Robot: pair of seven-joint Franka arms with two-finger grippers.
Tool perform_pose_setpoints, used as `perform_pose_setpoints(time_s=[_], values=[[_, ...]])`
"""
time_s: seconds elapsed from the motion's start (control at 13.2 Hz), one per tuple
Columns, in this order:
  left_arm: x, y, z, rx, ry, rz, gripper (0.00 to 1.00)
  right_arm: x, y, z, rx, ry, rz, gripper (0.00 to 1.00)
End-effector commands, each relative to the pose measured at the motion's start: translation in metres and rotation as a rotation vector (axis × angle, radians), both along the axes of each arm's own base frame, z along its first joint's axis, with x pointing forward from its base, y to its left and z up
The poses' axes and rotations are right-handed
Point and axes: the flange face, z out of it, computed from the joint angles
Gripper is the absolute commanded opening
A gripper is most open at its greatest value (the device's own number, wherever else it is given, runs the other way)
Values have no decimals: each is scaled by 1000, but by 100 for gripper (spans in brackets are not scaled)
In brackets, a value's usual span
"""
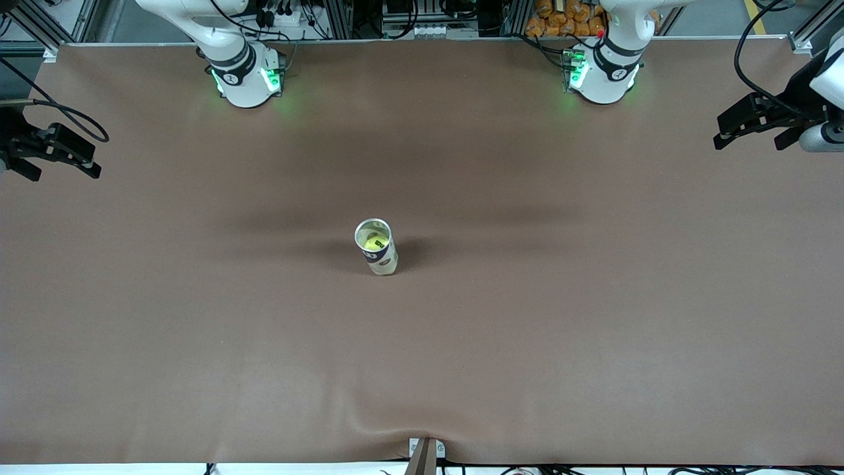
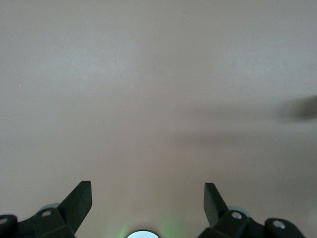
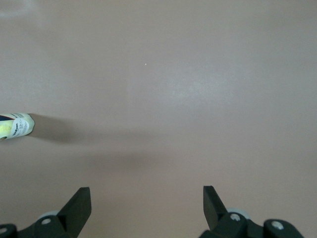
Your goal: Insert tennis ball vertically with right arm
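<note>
My right hand (image 1: 62, 158) hangs with its fingers spread apart, holding nothing, over the tabletop (image 1: 593, 316) at my own arm's end; my left hand (image 1: 758, 128) waits, equally spread and bare, over its end. The clear tube (image 1: 377, 248) stands upright mid-tabletop, well apart from both hands; a tennis ball (image 1: 370, 243) already sits inside it, yellow showing through the open mouth. I judge the ball light, fuzzy, springy and easy to pinch across its middle; the tube looks thin and tippy. No loose ball shows anywhere; my right wrist view cuts the tube off at its edge.
</note>
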Motion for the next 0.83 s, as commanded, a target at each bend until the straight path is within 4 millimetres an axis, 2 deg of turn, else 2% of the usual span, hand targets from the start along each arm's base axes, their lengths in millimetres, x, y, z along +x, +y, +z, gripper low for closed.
perform_pose_setpoints(time_s=[0.0, 0.3, 0.45, 0.76], values=[[-1, -2, 6, 21, 6, 16, 100, -7, -3, 6, 10, -7, 3, 100], [-1, -2, 4, 26, 15, 13, 100, -8, -2, 6, 10, -5, 4, 100], [-4, -13, 5, 70, 16, -10, 100, -8, -3, 8, 10, -10, 3, 100], [-3, -14, 4, 71, 16, -12, 100, -8, -3, 8, 10, -11, 3, 100]])
